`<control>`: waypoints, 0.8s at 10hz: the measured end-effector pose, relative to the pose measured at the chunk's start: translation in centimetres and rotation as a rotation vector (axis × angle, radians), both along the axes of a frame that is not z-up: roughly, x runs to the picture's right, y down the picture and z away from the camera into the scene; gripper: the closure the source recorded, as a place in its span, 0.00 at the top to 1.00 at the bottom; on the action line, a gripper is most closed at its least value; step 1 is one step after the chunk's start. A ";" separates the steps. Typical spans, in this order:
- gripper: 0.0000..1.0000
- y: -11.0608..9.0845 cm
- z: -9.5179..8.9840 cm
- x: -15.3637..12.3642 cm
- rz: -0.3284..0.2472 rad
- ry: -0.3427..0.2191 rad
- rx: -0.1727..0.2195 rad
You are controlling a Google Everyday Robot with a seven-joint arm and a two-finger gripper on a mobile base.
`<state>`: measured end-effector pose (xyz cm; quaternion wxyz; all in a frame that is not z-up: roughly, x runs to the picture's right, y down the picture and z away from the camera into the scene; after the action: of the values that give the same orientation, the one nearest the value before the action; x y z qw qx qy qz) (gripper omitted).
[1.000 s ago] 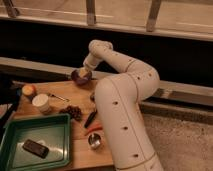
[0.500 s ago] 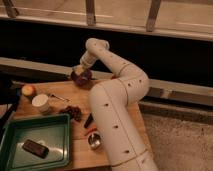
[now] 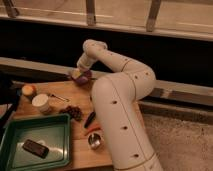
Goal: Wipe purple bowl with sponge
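Observation:
The purple bowl point(image 3: 84, 77) sits at the far edge of the wooden table point(image 3: 80, 150). My gripper point(image 3: 78, 71) comes down from the white arm onto the bowl's left side. It is shut on the pale yellow sponge point(image 3: 75, 74), which presses against the bowl's inside at the left rim. The gripper covers part of the bowl.
An orange-yellow ball point(image 3: 28, 90) and a white round container point(image 3: 41, 103) stand at the left. A dark clump point(image 3: 75, 112), a dark stick point(image 3: 90, 119) and a metal cup point(image 3: 95, 141) lie mid-table. A green tray point(image 3: 12, 150) holds a dark block point(image 3: 36, 148). My arm's bulk fills the right side.
The gripper has stayed at the bowl, shifting slightly toward its left side with the sponge. The arm's elbow has swung a little. The table objects have not moved.

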<state>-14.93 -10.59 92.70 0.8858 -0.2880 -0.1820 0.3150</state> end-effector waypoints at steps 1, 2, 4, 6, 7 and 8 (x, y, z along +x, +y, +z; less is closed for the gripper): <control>0.14 0.2 -0.3 1.7 0.019 0.030 0.000; 0.14 -0.3 -0.1 3.1 0.038 0.055 0.007; 0.14 -2.1 1.2 4.4 0.072 0.083 0.020; 0.14 -3.6 2.4 4.6 0.103 0.081 0.029; 0.14 -4.1 2.9 3.5 0.106 0.062 0.036; 0.14 -4.4 2.9 1.8 0.099 0.031 0.043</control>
<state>-13.15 -15.02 95.63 0.8778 -0.2546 -0.1891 0.3590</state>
